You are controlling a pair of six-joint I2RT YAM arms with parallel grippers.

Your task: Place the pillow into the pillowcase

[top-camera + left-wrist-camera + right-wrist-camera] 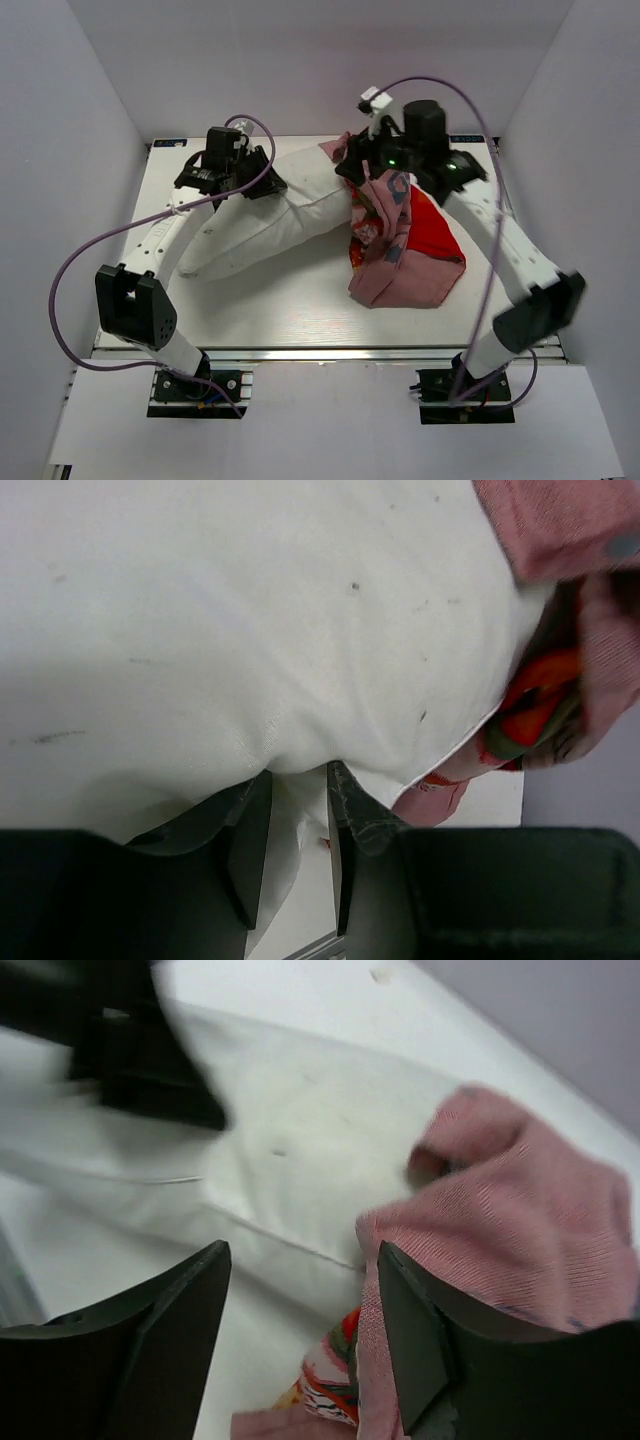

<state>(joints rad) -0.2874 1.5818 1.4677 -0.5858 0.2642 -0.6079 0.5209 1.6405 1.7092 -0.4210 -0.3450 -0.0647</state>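
Now, our right claw (300,1252) gapes empty at the pillowcase (415,255) mouth. The left claw (298,775) sits narrow around a pillow (265,220) fold, and we can't tell if it grips. The pillow slants across the tabletop (300,315), one end in the cover. We'd grab the hem and draw it along.

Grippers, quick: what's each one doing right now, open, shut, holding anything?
Left gripper: pillow fabric between narrow jaws; grip cannot be told.
Right gripper: open, holding nothing; pillowcase beside one finger.
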